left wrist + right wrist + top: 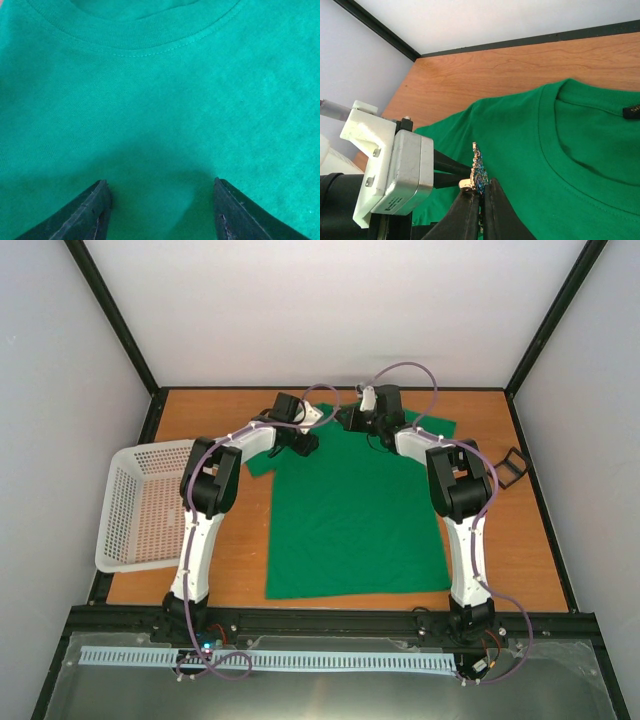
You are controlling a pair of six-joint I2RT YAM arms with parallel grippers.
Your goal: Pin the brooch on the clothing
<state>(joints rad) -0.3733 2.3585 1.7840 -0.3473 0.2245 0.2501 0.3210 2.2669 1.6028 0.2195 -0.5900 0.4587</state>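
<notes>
Pinches the brooch [477, 170] tight in the closed right gripper [481, 192], just over the green clothing [530, 200], beside the neckline [551, 137]. Keeps nothing in the left gripper [160, 187], jaws apart, low above the chest fabric. Lies flat on the counter [240, 560].

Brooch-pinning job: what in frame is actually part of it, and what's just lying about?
Part of the job: tiny gold brooch with blue glittering stones, pinched in the shut right gripper; bright green short-sleeved T-shirt; left gripper, jaws apart over the fabric near the collar.
Lying about: white plastic mesh basket, left of the shirt; small black square frame-like box, right of it.
</notes>
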